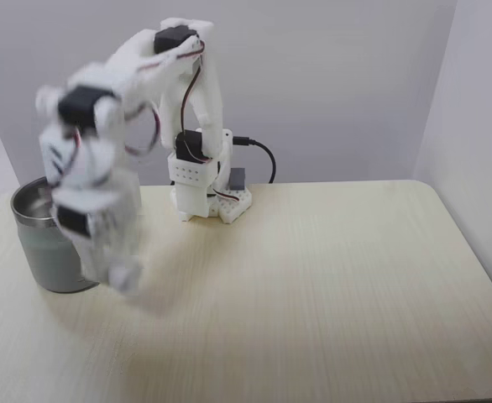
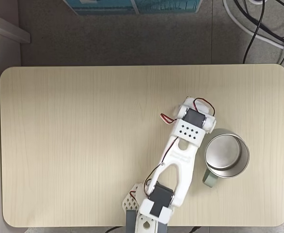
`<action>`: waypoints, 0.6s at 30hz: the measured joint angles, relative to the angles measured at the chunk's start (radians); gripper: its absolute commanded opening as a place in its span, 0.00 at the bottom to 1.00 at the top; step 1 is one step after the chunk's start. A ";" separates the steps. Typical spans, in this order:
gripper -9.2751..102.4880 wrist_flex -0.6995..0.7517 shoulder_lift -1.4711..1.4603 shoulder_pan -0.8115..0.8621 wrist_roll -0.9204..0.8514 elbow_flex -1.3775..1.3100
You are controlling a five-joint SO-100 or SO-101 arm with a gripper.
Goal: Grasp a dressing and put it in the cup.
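The cup (image 1: 46, 256) is a pale grey-green metal mug with a shiny steel inside, standing at the table's left end in a fixed view. Seen from above, the cup (image 2: 240, 166) is at the right, handle toward the arm's base, and its inside looks bare. My white gripper (image 1: 122, 275) points down just right of the cup, low over the table and smeared by motion. From above, the wrist covers the gripper (image 2: 194, 124), which sits beside the cup's rim, not over it. The dressing is hidden or lost in the blur at the fingertips.
The arm's base (image 1: 206, 197) stands at the back edge of the pale wooden table (image 1: 330, 285), with a black cable behind it. White walls close in the back and right sides. Wide bare tabletop (image 2: 84, 145) lies away from the cup.
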 measured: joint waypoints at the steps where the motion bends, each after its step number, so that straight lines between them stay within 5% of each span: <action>1: 0.08 0.038 -0.012 0.009 0.000 0.040; 10: 0.08 0.324 -0.083 0.071 -0.011 0.371; 18: 0.08 0.377 -0.094 0.233 -0.051 0.469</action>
